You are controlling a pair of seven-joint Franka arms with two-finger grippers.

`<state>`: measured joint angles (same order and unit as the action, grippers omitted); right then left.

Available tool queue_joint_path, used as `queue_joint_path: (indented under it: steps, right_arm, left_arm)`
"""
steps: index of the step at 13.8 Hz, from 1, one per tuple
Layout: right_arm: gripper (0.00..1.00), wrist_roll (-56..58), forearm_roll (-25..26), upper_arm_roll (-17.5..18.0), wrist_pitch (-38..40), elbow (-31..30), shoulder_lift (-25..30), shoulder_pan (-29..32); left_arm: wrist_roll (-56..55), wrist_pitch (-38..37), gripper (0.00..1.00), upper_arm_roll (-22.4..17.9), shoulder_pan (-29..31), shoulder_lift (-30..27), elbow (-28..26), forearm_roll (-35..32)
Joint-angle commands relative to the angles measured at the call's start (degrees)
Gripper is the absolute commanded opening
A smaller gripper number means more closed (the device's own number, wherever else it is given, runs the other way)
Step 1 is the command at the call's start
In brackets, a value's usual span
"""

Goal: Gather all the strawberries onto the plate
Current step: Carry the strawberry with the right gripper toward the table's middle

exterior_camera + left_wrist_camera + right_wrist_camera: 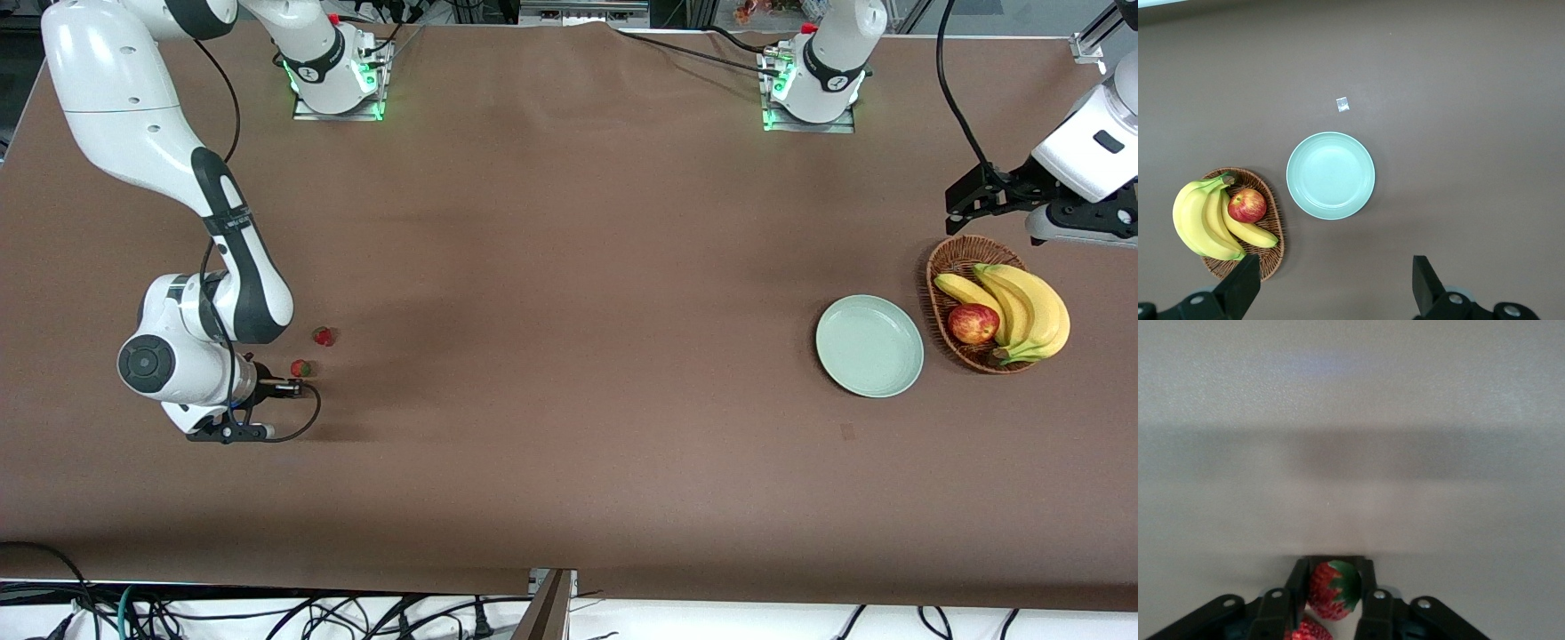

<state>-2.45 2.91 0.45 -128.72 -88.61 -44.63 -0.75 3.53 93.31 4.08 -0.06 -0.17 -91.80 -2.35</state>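
Down at the tabletop, the right gripper (1331,593) pinches a strawberry (1333,588) (first pick); two strawberries (300,368) lie beside it. Next: lift and carry to the empty plate (869,345). Over the basket (944,267), the left gripper (1331,283) waits, jaws apart.

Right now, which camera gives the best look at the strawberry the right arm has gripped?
The right wrist view: the strawberry fills the gap between the right end effector's fingers, red skin and green top clear. In the front view the arm hides it. The left wrist view misses it.
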Motion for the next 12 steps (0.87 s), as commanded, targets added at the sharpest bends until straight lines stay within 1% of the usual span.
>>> queue_joint_path:
  steps: [1,3,5,6,7,10,12]
  right_arm:
    - [0.23,-0.5,0.1,0.4,-0.2,-0.1,0.6,0.1]
    - [0.23,0.1,0.0,1.1,-0.1,3.2,0.8,-0.2]
    - [0.23,-0.2,0.0,3.9,0.0,6.3,0.5,-1.6]
    - [0.23,-1.1,0.0,4.2,-0.6,7.4,0.1,-3.6]
    - [0.23,-5.1,0.0,4.2,-0.7,8.3,-0.5,-6.2]
    - [0.23,-22.0,0.0,4.2,-1.5,10.7,-1.3,-14.1]
    - [0.23,-32.8,0.0,4.3,-3.5,11.1,-1.4,-19.8]
  left_arm:
    - [-0.3,-1.3,1.0,0.2,0.0,0.8,2.2,-0.2]
    - [-0.4,-1.4,1.0,0.2,0.0,0.8,2.2,-0.2]
    - [-0.4,-1.3,1.0,0.2,0.0,0.8,2.2,-0.2]
    - [-0.4,-1.4,1.0,0.3,-0.2,0.8,2.2,-0.3]
    - [-0.4,-1.4,1.0,0.3,-0.3,0.8,2.2,-0.2]
    - [-0.4,-1.4,1.0,0.3,-0.5,0.8,2.2,-0.3]
    - [-0.5,-1.4,1.0,0.3,-0.5,0.8,2.2,-0.3]
